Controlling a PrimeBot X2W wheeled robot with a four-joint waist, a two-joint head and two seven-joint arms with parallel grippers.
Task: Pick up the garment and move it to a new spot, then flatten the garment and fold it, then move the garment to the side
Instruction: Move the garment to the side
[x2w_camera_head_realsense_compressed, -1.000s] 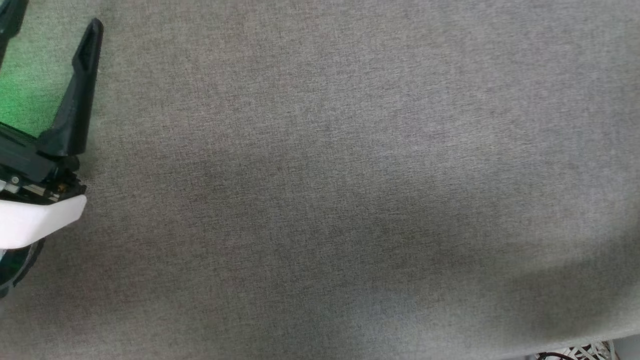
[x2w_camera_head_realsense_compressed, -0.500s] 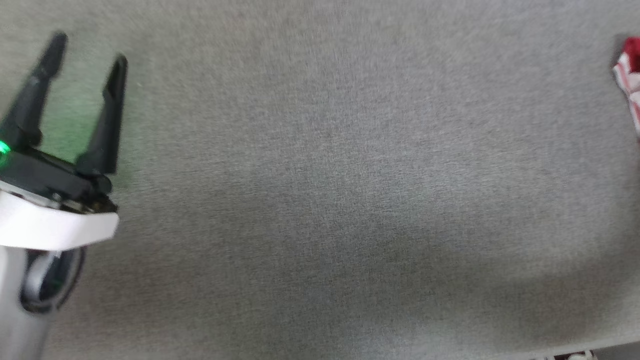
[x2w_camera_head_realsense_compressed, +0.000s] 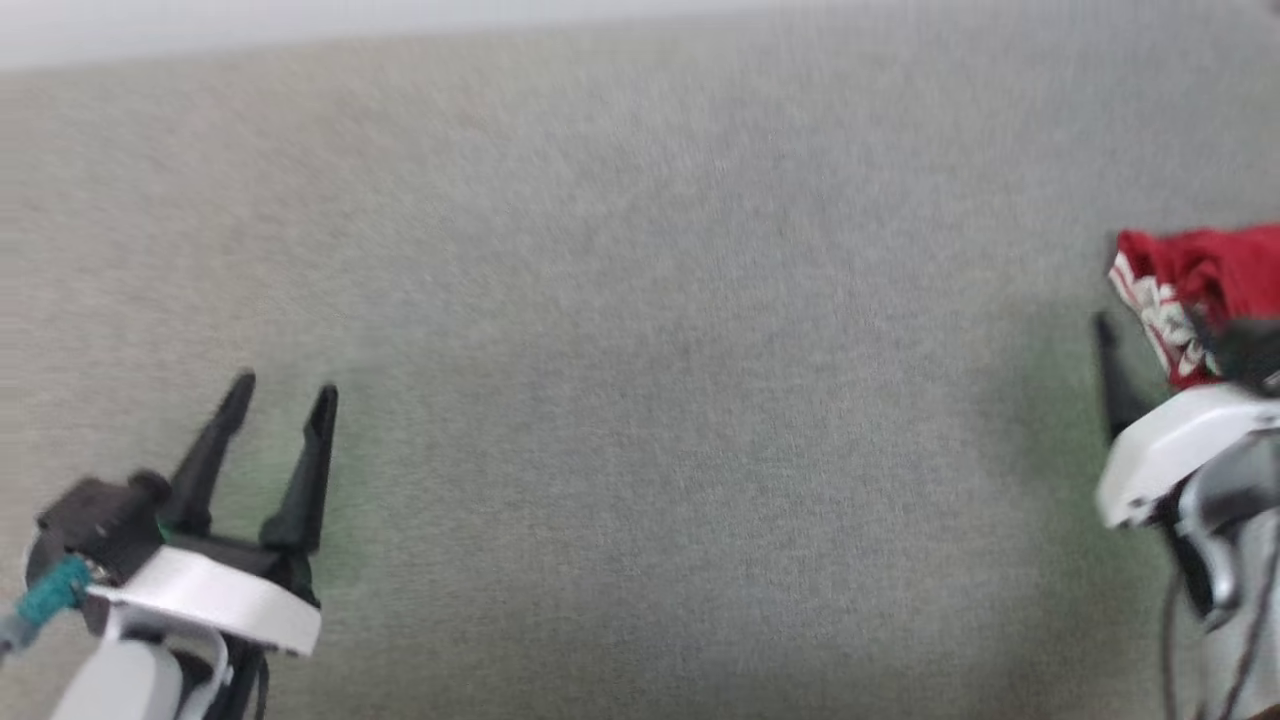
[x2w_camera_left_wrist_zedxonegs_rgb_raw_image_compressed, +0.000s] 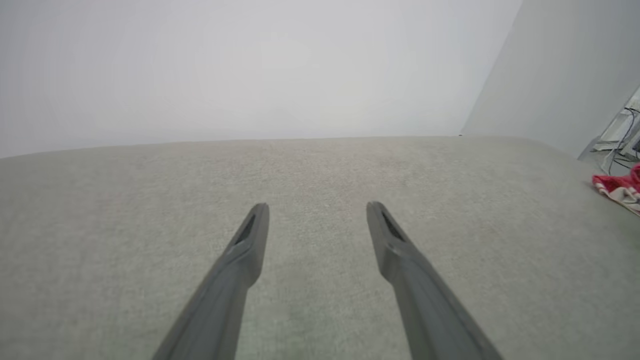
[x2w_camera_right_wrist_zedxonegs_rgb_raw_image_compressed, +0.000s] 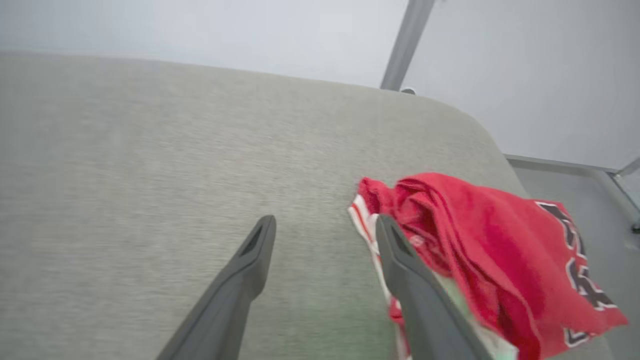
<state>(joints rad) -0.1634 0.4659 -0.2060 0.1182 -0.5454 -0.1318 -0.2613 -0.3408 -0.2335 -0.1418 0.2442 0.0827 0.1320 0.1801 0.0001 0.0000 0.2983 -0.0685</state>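
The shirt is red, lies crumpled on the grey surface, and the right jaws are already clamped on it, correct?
Not quite. The shirt is red and lies crumpled on the grey surface, but the right jaws are not clamped on it: the right wrist view shows them open, with nothing gripped between them.

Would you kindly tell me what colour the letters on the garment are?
Dark with white outlines, on the red garment; the right wrist view shows them best.
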